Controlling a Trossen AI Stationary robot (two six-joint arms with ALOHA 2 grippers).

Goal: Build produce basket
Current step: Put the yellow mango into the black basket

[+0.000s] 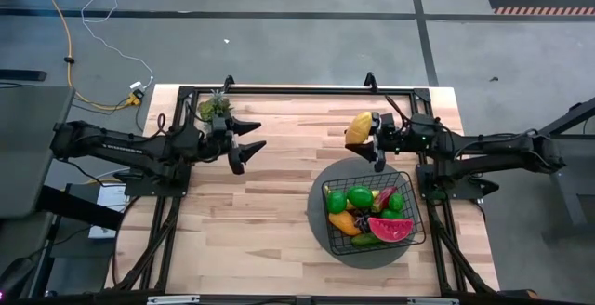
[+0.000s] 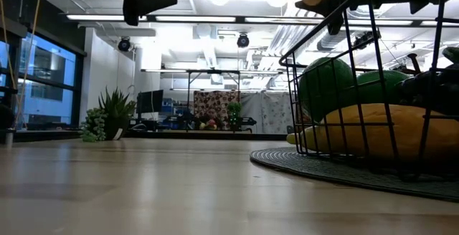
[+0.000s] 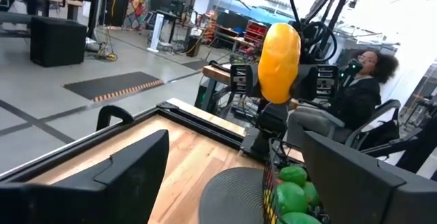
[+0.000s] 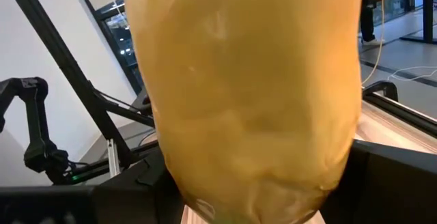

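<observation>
I've got a mango in the right claw, lifted just short of the basket.

Nearest me the basket (image 1: pixel 374 214) sits on its round grey mat (image 1: pixel 321 235), already loaded with limes, a watermelon slice and more — so I'm holding the orange mango (image 1: pixel 359 128) clear above the table, beside the far rim, ready to carry over the wire. The right gripper (image 1: pixel 372 134) is clamped on it. Farther off, the left gripper (image 1: pixel 247 144) hangs with fingers apart — empty.
</observation>
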